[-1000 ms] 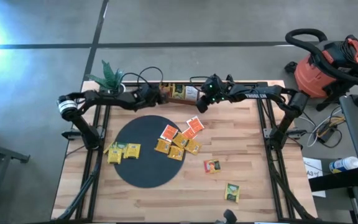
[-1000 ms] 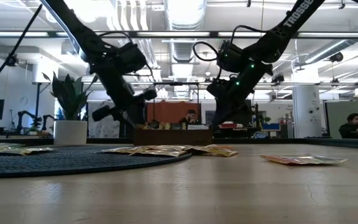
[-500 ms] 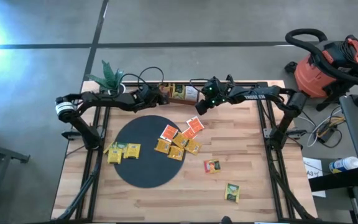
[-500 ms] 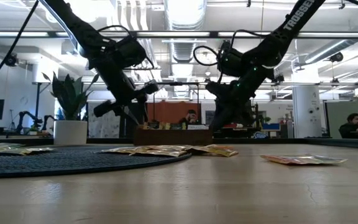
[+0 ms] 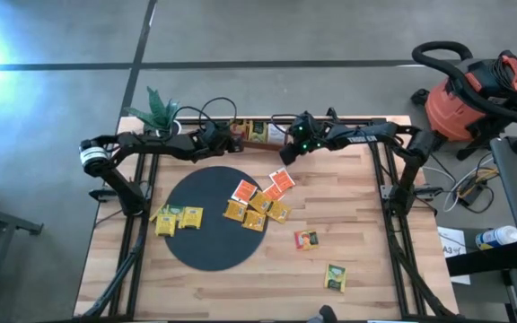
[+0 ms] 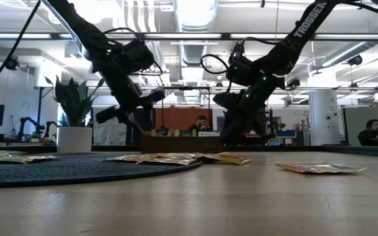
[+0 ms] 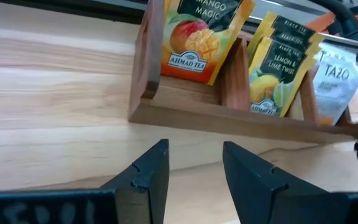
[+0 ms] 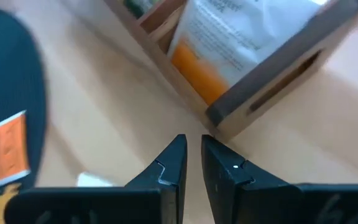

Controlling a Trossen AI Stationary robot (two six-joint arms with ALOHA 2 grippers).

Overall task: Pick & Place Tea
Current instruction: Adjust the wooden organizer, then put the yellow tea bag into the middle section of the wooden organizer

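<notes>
Small square tea packets lie flat on the table: an orange-red one (image 5: 244, 191) and a yellow cluster (image 5: 257, 212) on the black round mat (image 5: 206, 235), yellow ones (image 5: 178, 218) at its left edge, and single ones (image 5: 306, 239) (image 5: 335, 277) on bare wood. More packets stand upright in the wooden tray (image 5: 257, 133) at the far edge. My left gripper (image 7: 194, 163) hovers open and empty just in front of the tray's left end (image 7: 143, 93). My right gripper (image 8: 193, 157) hovers shut and empty by the tray's right corner (image 8: 216, 118).
The tray (image 7: 229, 115) holds a mango packet (image 7: 197, 37), a lemon-lime packet (image 7: 275, 68) and a pale one (image 7: 334, 84) in separate compartments. A potted plant (image 5: 158, 112) stands at the far left corner. Bare wood lies along the near edge (image 5: 240, 292).
My right gripper has drifted a little toward the table's left and down, closer to the tray. My left gripper has risen slightly in front of the tray. No packet has moved.
</notes>
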